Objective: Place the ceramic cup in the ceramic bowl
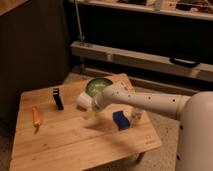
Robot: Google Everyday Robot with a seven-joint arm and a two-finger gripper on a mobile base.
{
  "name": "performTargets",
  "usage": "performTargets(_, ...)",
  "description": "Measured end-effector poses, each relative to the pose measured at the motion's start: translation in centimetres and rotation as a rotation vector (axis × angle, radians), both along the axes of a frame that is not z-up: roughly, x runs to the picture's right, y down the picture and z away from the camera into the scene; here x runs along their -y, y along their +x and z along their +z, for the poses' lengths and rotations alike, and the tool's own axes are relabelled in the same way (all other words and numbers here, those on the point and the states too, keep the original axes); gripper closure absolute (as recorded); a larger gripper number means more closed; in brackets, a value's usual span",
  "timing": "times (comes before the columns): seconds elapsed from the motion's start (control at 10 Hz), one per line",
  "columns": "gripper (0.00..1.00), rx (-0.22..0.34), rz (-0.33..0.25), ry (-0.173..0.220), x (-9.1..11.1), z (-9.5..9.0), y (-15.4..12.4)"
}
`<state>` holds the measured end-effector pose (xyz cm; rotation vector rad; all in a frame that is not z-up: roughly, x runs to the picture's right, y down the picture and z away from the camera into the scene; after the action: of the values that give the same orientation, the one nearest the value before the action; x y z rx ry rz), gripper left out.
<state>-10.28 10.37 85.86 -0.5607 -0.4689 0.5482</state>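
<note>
Claw first: the gripper (90,102) is open near the ceramic cup (82,100). From my feed the cup sits right at the tip of the arm, tipped over on its side with its bottom end pointing left. It's resting on the wood, and there's a soft shadow on the boards just under it. The fingers are still apart, so the cup isn't held.

The ceramic bowl (98,86) is just behind and a bit right of the cup, near the far edge of the table (75,145). The cup is next to the bowl's front rim, not over it or in it.

The arm (145,102) comes in from the lower right, where the big white shoulder fills the corner. It runs nearly level and stretched out leftward across the table, with the wrist bending down slightly at the end.

Other stuff: a blue block (120,120) and a small white bottle (136,115) sit under the forearm. A dark upright block (58,98) and an orange carrot-looking thing (36,116) are off to the left.
</note>
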Motion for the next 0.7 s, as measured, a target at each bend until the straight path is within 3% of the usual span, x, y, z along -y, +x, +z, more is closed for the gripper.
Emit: performTargets(0.7,0.2,-0.009,-0.004,-0.063,-1.1,2.6,0.1)
